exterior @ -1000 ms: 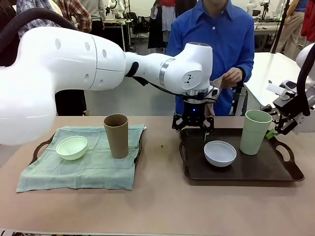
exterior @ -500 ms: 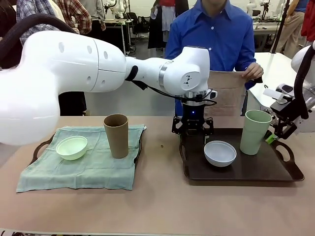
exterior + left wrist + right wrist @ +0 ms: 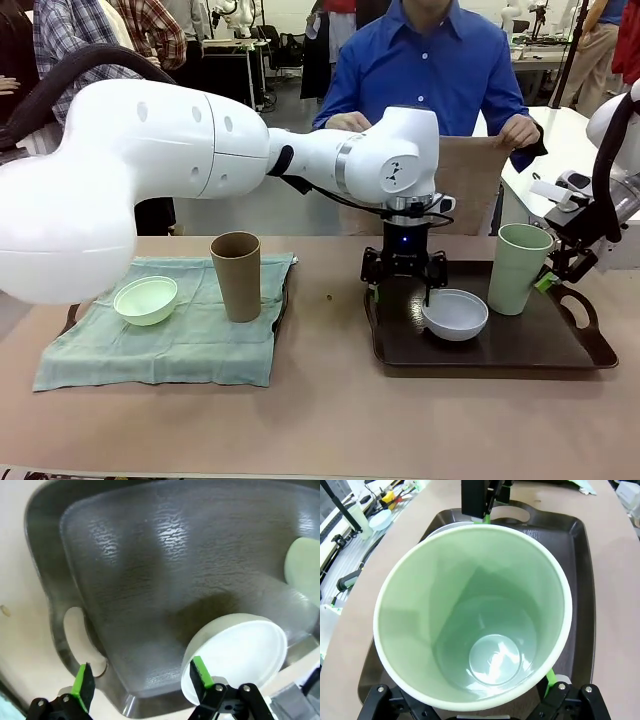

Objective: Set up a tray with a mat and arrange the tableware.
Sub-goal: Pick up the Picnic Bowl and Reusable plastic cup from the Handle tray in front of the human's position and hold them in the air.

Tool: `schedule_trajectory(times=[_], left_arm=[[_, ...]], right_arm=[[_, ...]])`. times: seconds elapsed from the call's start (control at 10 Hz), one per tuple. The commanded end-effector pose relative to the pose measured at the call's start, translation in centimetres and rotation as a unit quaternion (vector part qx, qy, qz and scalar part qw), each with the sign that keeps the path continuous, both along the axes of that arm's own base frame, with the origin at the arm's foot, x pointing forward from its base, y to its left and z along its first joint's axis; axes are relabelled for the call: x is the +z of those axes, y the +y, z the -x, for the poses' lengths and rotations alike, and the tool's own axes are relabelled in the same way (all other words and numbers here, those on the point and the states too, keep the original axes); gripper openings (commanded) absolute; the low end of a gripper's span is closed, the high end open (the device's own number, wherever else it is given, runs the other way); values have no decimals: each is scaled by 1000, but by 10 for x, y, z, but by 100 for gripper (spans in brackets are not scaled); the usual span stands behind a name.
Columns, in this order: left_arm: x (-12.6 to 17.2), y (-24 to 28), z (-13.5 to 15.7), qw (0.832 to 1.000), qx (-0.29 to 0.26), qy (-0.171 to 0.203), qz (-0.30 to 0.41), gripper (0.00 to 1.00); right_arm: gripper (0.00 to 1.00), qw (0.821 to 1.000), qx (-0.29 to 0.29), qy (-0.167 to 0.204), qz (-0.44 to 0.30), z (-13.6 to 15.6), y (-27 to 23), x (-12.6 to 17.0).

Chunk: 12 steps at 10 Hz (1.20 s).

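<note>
My left gripper [image 3: 402, 288], jaws released, sets one finger at the white bowl [image 3: 457, 314]'s nine-o'clock rim. My right gripper [image 3: 553, 272] stands spread around the pale green cup [image 3: 518, 265], fingertips hidden, contact unclear.

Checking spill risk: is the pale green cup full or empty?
Empty: in the right wrist view the pale green cup shows a bare bottom.
</note>
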State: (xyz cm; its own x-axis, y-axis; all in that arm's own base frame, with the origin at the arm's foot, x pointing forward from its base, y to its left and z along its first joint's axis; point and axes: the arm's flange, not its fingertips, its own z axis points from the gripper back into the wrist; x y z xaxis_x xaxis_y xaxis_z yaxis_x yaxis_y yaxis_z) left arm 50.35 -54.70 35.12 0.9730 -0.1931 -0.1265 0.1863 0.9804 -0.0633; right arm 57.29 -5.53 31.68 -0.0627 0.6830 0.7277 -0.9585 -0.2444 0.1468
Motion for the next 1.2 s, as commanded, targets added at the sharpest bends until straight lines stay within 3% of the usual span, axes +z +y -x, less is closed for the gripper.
schedule_trajectory(times=[0.0,0.8,1.1], left_arm=[[14,1,-1,1000,-3,-26,4,100],[2,-28,6,998,-57,-9,12,100],[-5,-32,3,995,-93,-24,25,100]], right_arm=[[100,1000,-6,-8,1,-7,3,-5],[100,1000,8,-2,-18,-10,10,-5],[100,999,27,-4,-38,-11,15,-3]])
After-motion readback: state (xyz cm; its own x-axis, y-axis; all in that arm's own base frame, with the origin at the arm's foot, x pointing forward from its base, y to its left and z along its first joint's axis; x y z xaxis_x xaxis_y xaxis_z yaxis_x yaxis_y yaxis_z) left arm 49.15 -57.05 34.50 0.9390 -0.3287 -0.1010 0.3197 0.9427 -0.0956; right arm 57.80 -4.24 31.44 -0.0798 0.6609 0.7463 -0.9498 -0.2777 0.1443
